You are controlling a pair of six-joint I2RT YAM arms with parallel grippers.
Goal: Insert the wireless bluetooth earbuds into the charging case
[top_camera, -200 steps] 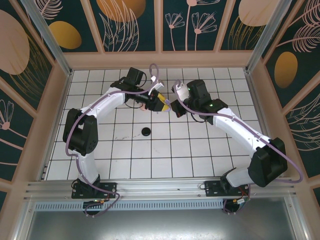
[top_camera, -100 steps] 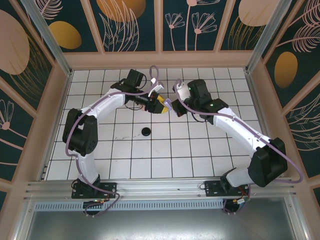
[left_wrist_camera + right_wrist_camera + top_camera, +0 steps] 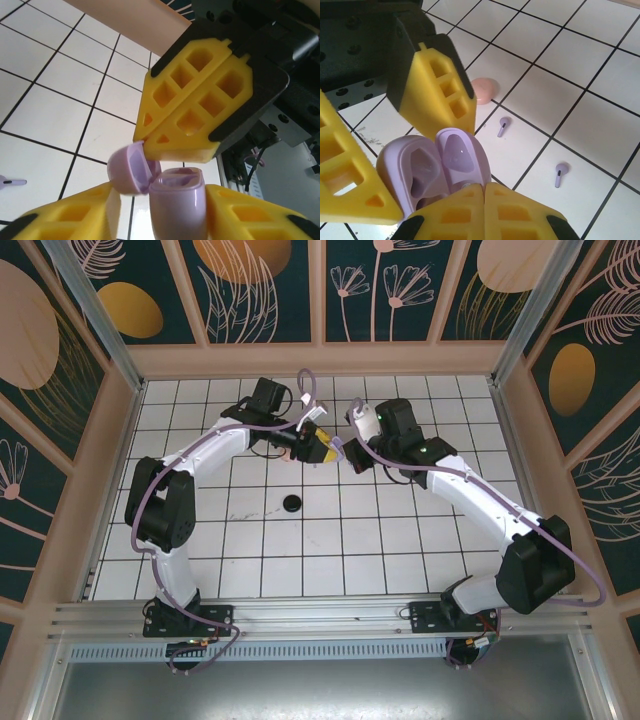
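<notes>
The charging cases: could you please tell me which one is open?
The lilac case, held up in the left gripper, is the one with its lid swung open; the pink case and the black case lie on the table, apparently shut.

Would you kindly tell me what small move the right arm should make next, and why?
Probably back the right gripper off the lilac case and move toward a lilac earbud: the case stands open in the left gripper, while two such earbuds lie on the table.
</notes>
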